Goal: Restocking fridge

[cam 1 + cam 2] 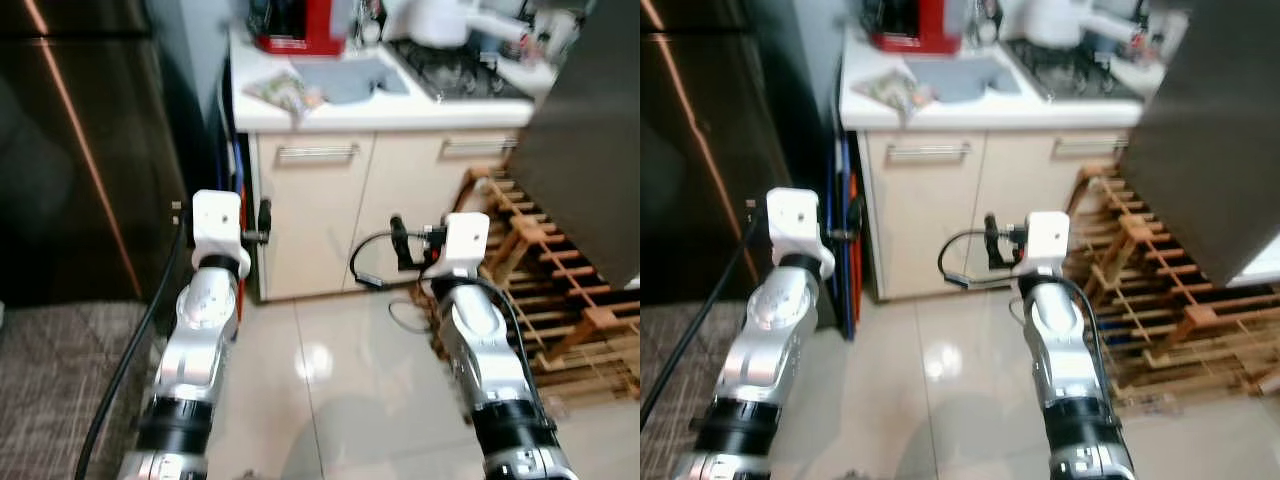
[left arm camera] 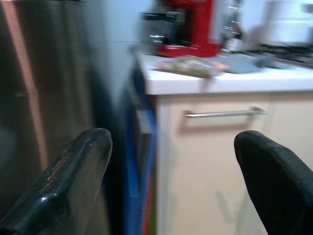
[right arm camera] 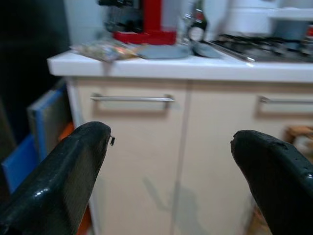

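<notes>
Both pincers, left pincer (image 2: 171, 181) and right pincer (image 3: 171, 181), hanging wide, carrying nothing. Judging approach step: turning toward dark fridge (image 1: 70, 150), avoiding tabletop (image 1: 400, 112) and wooden rack (image 1: 560, 290).

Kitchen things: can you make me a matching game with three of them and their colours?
Things:
1. coffee machine
2. cupboard doors
3. fridge

Colours:
A. cream
B. dark, nearly black
C. red

Pairs: 1-C, 2-A, 3-B
</notes>
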